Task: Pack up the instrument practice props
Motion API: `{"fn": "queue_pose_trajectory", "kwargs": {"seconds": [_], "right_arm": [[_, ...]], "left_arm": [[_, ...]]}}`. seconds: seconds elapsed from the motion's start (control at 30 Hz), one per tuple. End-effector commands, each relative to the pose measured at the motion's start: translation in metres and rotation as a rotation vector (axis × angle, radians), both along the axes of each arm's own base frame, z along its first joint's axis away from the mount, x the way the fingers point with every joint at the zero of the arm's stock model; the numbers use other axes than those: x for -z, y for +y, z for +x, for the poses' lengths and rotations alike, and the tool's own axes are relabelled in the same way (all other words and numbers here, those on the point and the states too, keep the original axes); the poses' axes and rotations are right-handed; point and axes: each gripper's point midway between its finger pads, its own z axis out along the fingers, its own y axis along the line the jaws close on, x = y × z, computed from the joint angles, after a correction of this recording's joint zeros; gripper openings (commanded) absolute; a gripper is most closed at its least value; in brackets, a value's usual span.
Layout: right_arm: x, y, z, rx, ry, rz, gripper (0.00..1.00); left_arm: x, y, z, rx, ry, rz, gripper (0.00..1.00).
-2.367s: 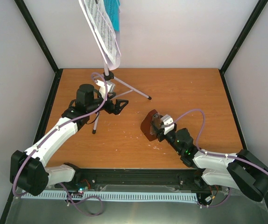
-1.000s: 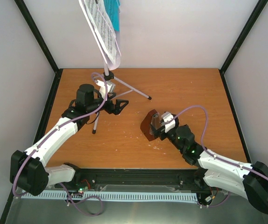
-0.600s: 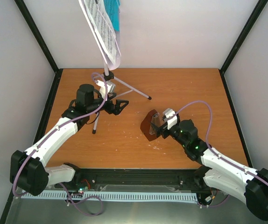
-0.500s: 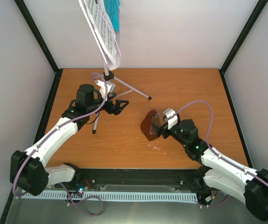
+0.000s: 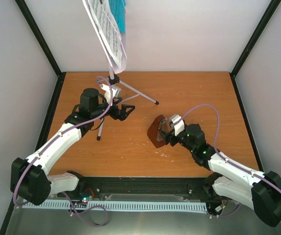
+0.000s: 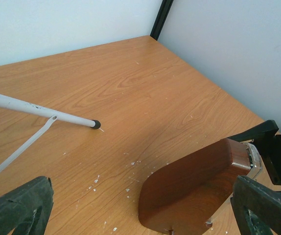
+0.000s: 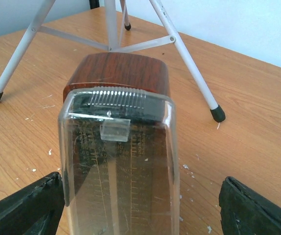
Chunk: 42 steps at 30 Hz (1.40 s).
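Observation:
The silver-white music stand (image 5: 136, 92) stands at the back left, holding white sheet music (image 5: 108, 34) with the teal booklet (image 5: 121, 17) behind it; its desk is hidden. The brown metronome (image 5: 154, 131) stands upright mid-table, clear cover toward my right arm. My right gripper (image 5: 166, 131) is open, one finger on each side of the metronome's narrow end (image 7: 140, 205), with a gap on the right side. My left gripper (image 5: 126, 110) is open and empty between the stand's legs, facing the metronome (image 6: 199, 183).
The stand's legs spread over the table: one foot (image 5: 99, 138) near my left arm, one foot (image 5: 156, 103) toward the middle (image 6: 96, 124). White and grey walls with black posts close in the wooden table (image 5: 204, 98) on three sides.
My right arm has swung its elbow out to the right and stretched forward, while its gripper stayed at the metronome. The left arm, stand and metronome have not moved.

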Motion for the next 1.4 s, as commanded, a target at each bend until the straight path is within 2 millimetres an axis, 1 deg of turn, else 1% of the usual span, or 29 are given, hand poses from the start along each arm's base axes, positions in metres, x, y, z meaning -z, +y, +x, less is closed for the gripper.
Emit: {"fn": "queue_pose_trajectory", "kwargs": {"seconds": [0.0, 0.1, 0.2, 0.33, 0.43, 0.67, 0.87, 1.03, 1.17, 1.23, 1.37], "right_arm": [[-0.013, 0.003, 0.005, -0.004, -0.026, 0.02, 0.84], [-0.01, 0.004, 0.006, -0.009, -0.024, 0.016, 0.86], [-0.01, 0.006, 0.007, -0.014, -0.025, 0.013, 0.86], [-0.01, 0.006, 0.006, -0.017, -0.027, 0.012, 0.76], [-0.011, 0.004, 0.005, -0.011, -0.029, 0.017, 0.71], [-0.013, -0.001, -0.001, -0.005, -0.038, 0.04, 0.66], [-0.014, 0.0, -0.007, -0.018, -0.036, 0.078, 0.63], [-0.012, 0.0, -0.008, -0.017, -0.028, 0.091, 0.58], [-0.013, -0.002, -0.009, -0.006, -0.038, 0.101, 0.54], [-0.012, -0.003, -0.009, -0.004, -0.036, 0.097, 0.55], [-0.01, -0.003, -0.008, -0.002, -0.026, 0.088, 0.66]], "left_arm": [[-0.008, 0.0, 0.001, 0.006, -0.028, -0.005, 1.0], [-0.007, 0.0, 0.001, 0.007, -0.027, -0.003, 0.99], [-0.007, 0.0, 0.001, 0.006, -0.028, -0.001, 0.99], [-0.006, 0.001, 0.002, 0.003, -0.027, 0.0, 0.99], [-0.006, 0.0, 0.002, 0.005, -0.026, 0.001, 0.99], [-0.006, 0.0, 0.002, 0.006, -0.025, -0.001, 0.99], [-0.005, 0.0, 0.002, 0.007, -0.021, -0.001, 0.99], [-0.004, 0.0, 0.002, 0.007, -0.019, 0.001, 0.99], [-0.004, -0.001, 0.002, 0.008, -0.016, 0.0, 0.99], [-0.003, -0.001, 0.002, 0.009, -0.014, 0.0, 0.99], [-0.003, -0.001, 0.002, 0.011, -0.013, -0.001, 1.0]]}}
